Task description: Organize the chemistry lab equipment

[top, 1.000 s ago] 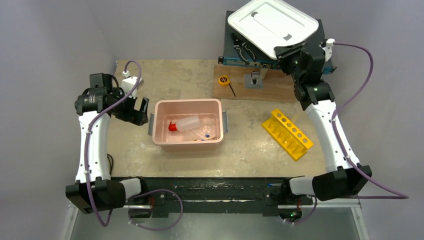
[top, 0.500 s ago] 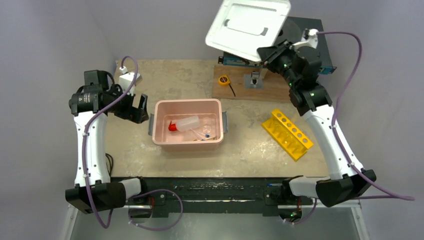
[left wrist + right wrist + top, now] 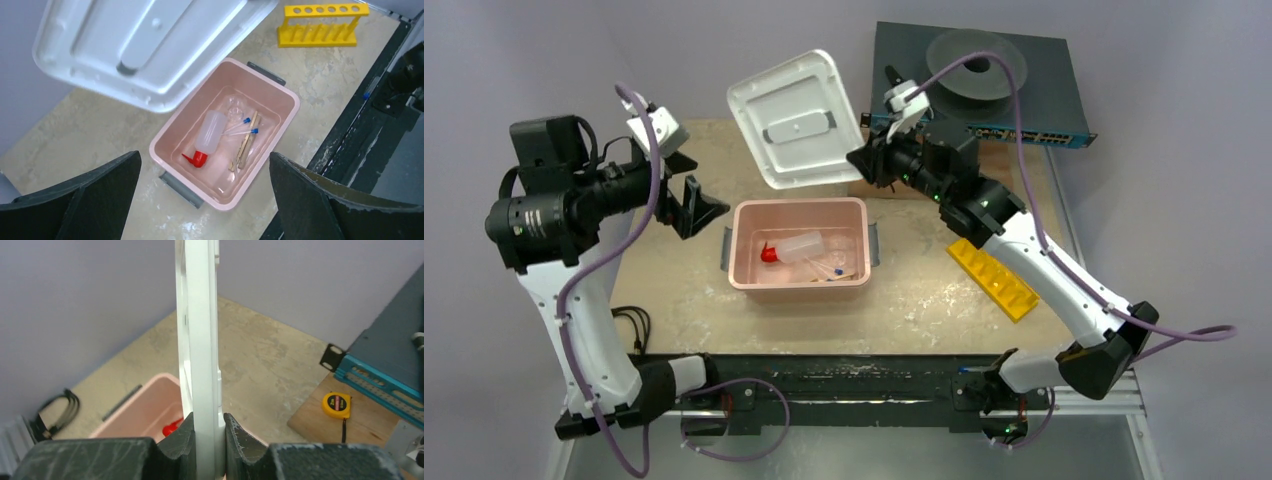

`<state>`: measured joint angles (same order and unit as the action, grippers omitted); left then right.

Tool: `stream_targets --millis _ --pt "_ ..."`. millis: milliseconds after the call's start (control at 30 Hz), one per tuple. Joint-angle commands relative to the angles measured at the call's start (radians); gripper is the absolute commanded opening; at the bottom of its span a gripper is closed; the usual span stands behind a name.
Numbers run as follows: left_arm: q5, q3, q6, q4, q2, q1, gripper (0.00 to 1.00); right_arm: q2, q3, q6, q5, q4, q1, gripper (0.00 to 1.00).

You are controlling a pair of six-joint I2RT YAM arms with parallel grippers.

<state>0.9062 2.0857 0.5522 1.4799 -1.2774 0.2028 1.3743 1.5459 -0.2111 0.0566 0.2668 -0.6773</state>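
A pink bin (image 3: 735, 240) sits mid-table and holds a translucent squeeze bottle (image 3: 806, 246) with a red nozzle, thin clear tubes with blue tips (image 3: 241, 127) and wooden sticks (image 3: 244, 148). The yellow holed rack (image 3: 996, 281) lies to the right of the bin, partly under my right arm. My right gripper (image 3: 861, 160) is shut on the edge of the bin's white lid (image 3: 792, 118) and holds it tilted in the air behind the bin. It shows edge-on in the right wrist view (image 3: 197, 330). My left gripper (image 3: 699, 205) is open and empty, raised left of the bin.
A dark box with a blue front (image 3: 984, 75) and a cable coil stands at the back right. A yellow tape measure (image 3: 336, 405) lies on a wooden board (image 3: 360, 427) in front of it. A black cable (image 3: 629, 325) hangs at the table's left edge.
My right arm has swung the white lid leftward from over the dark box to behind the bin. My left arm has risen and turned its gripper.
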Motion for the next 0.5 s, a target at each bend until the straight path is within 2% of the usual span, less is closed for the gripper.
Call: stream_targets --millis 0,133,267,367,467 --pt "0.180 -0.123 0.153 -0.115 0.140 0.009 1.00 -0.057 -0.099 0.287 -0.080 -0.138 -0.095 0.00" --pt "0.234 -0.280 0.207 -0.305 0.228 0.009 1.00 -0.125 -0.197 0.405 -0.061 -0.245 -0.147 0.00" --pt "0.224 -0.329 0.289 -0.340 0.222 0.010 1.00 -0.189 -0.280 0.510 -0.015 -0.336 -0.172 0.00" --pt "0.209 -0.351 0.356 -0.337 0.222 0.010 1.00 -0.218 -0.312 0.593 0.012 -0.352 -0.194 0.00" --pt "0.180 -0.412 0.383 -0.403 0.249 0.010 1.00 -0.236 -0.326 0.690 0.049 -0.344 -0.225 0.00"
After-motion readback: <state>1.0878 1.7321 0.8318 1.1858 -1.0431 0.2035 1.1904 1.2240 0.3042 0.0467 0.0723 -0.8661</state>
